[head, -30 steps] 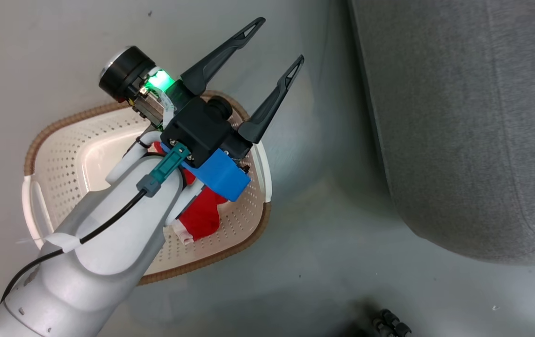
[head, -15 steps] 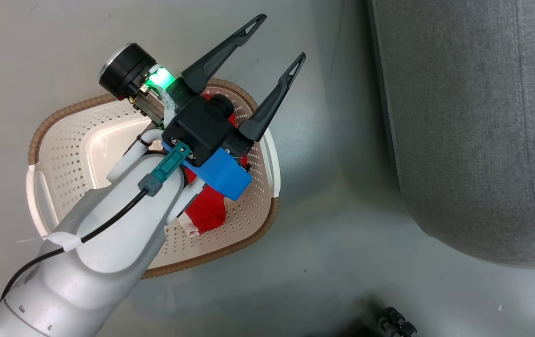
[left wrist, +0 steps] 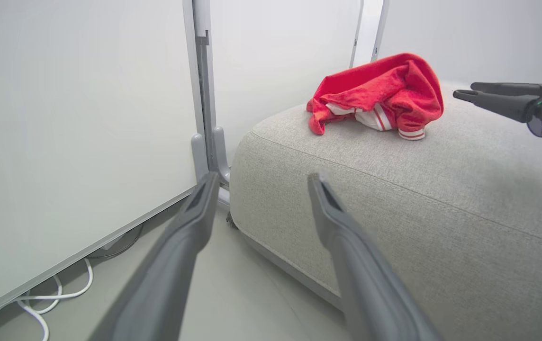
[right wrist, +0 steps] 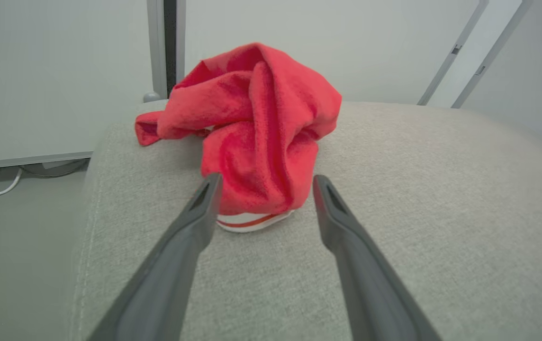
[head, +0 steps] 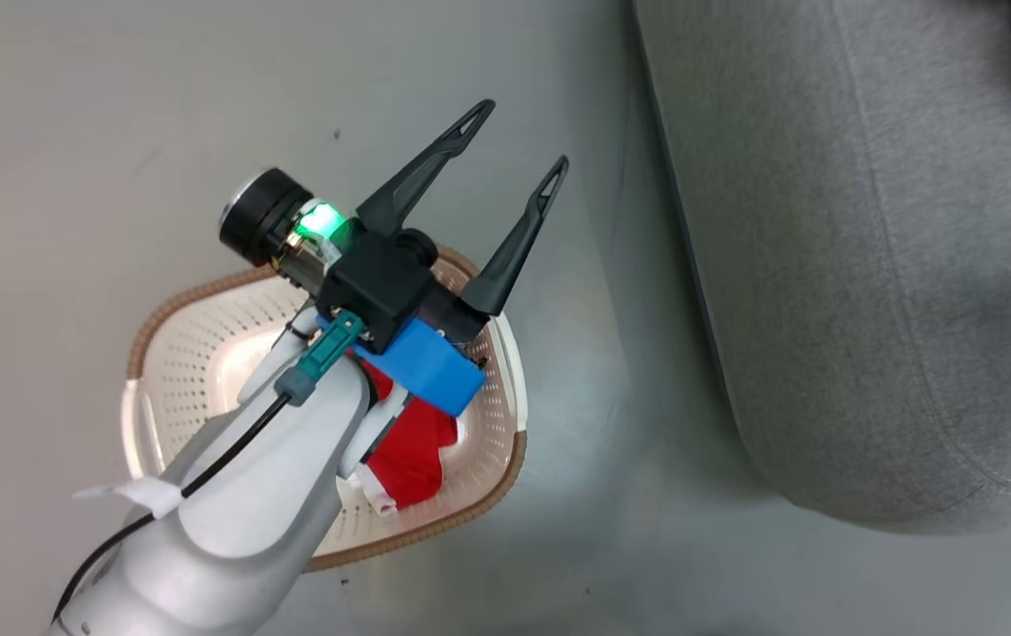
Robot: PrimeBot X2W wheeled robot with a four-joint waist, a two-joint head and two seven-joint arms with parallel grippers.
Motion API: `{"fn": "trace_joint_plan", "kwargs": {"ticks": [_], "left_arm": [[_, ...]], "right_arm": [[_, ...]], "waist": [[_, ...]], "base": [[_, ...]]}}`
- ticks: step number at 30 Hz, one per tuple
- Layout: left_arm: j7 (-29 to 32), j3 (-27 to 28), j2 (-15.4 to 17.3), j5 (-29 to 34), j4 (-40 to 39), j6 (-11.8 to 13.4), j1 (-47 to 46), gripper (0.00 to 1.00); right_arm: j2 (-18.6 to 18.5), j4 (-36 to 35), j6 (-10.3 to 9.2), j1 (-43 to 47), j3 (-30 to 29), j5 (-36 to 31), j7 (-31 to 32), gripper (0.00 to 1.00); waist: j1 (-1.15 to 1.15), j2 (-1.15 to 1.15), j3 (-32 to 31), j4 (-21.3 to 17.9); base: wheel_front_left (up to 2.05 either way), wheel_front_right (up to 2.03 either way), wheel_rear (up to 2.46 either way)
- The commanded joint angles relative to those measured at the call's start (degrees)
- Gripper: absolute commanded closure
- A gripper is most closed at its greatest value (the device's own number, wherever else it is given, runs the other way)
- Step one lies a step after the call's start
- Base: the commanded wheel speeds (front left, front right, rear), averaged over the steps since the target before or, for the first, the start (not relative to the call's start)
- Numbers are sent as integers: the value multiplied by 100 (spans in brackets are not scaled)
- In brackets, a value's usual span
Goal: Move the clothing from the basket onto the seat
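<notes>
The fingers of my right gripper (right wrist: 266, 179) stand apart over the seat (right wrist: 441, 213). Their tips flank the near edge of a crumpled red garment (right wrist: 261, 123) lying on the grey cushion, its white striped cuff (right wrist: 252, 221) flat on the fabric. Whether the tips touch it I cannot tell. The fingers of my left gripper (head: 523, 134) are spread wide and hold nothing, raised above the basket (head: 178, 380), which stands on the floor (head: 611, 530) beside the seat's rounded corner. A second red garment (head: 413, 450) lies in the basket, partly hidden under my left forearm (head: 276, 495). From the left wrist, the garment on the seat sits near its far edge, with the right gripper just beside it. Against the head view of a second ago the whole picture has shifted, so the camera has moved. The basket now sits lower in it, a red and white edge of the garment on the seat shows at the top right corner, and the left fingers are as wide apart as then.
</notes>
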Motion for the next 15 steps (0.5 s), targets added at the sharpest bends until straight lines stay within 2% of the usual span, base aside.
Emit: {"fn": "trace_joint_plan", "kwargs": {"ticks": [1, 7, 15], "left_arm": [[-26, 115, 2, -45, -47, 58, 150, 0], [-28, 678, 69, -161, -206, 218, 834, 0], [-28, 1460, 5, -136, -397, 376, 1600, 0]], "right_arm": [[106, -106, 1, 221, 88, 71, -4, 0], [339, -582, 2, 780, 781, 138, -3, 0], [668, -1292, 2, 1351, 1418, 154, -3, 0]], "waist": [[0, 0, -499, 30], [0, 0, -1243, 115], [0, 0, -1895, 493]], "base": [[0, 0, 0], [0, 0, 0], [0, 0, 0]]}}
